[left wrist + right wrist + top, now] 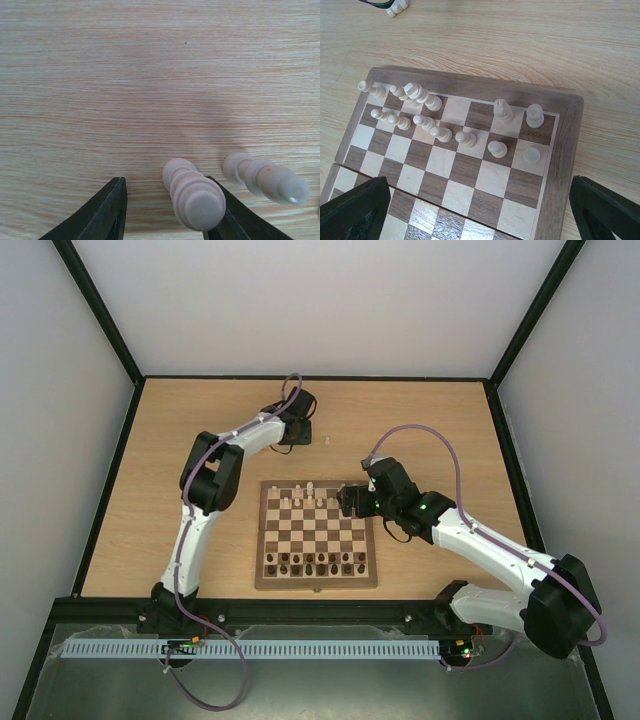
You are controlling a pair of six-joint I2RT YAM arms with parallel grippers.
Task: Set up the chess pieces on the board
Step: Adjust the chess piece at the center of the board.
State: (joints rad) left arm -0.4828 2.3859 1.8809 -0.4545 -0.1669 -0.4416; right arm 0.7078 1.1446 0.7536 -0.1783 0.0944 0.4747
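The board (262, 540) lies mid-table. Cream chess pieces (308, 498) fill much of its far two rows, and dark brown pieces (315, 562) stand on its near two rows. My left gripper (303, 432) is low over the bare tabletop beyond the board. It is open (165, 200), with a lying cream piece (195, 195) between the fingers, against the right finger (235, 220). A second cream piece (265, 177) lies just outside that finger. My right gripper (350, 502) is open and empty (480, 215), hovering over the board's far right corner (565, 130), where several cream pieces (497, 148) stand.
The light wood tabletop (420, 430) surrounds the board and is bounded by a black frame (110, 480). In the right wrist view the two loose cream pieces (397, 6) show at the top left, beyond the board's far edge.
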